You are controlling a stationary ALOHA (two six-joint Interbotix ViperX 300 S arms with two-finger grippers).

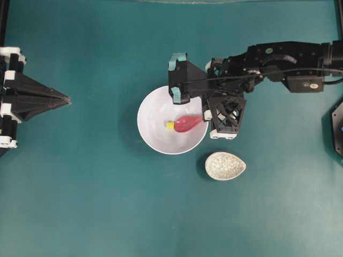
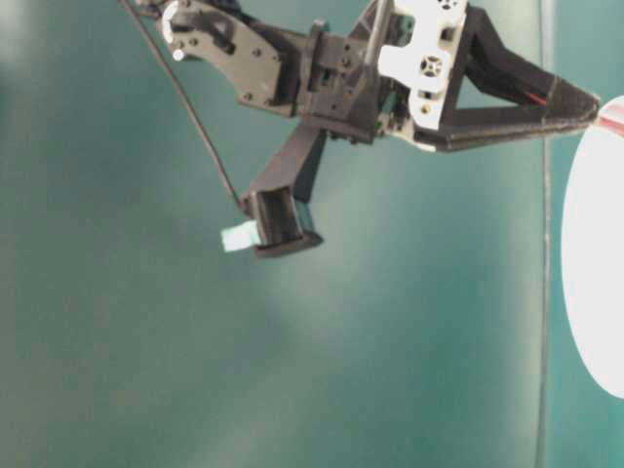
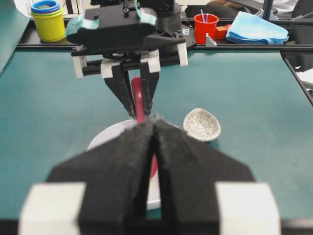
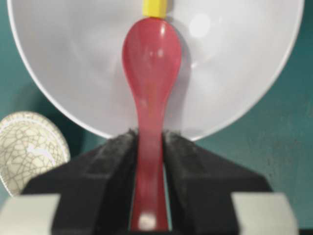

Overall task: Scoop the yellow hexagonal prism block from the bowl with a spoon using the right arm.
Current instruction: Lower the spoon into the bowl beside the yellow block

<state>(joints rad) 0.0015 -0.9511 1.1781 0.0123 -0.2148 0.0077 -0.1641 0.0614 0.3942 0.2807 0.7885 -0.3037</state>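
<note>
Holding the glossy pink-red soup spoon (image 4: pixel 151 63) by its short handle, the right claw (image 4: pixel 149 147) is gripping it snugly between its dark foam pads, so the scoop is sticking straight out ahead of the wrist. That makes sense, since the whole arm then works like a long spoon handle. The scoop is sitting inside the large round white glossy bowl (image 1: pixel 153 110), tip pointed at the tiny bright yellow hexagonal prism block (image 4: pixel 155 7), which is lying on the bowl's floor right at the spoon's front edge, touching it or very nearly so. Looks to me like the block isn't in the scoop yet, so I'd guess the push-under part is what's going on.

The right arm (image 1: pixel 278 61) is reaching in from the side over the bowl's rim, probably to keep the spoon low and shallow. The small speckled grey-white egg-shaped dish (image 1: pixel 225 165) is sitting on the teal surface (image 1: pixel 80 187) just beside the bowl, untouched. The left claw (image 3: pixel 154 142) is parked well away at the edge, pads pressed together with nothing between them, simply staying out of the way.
</note>
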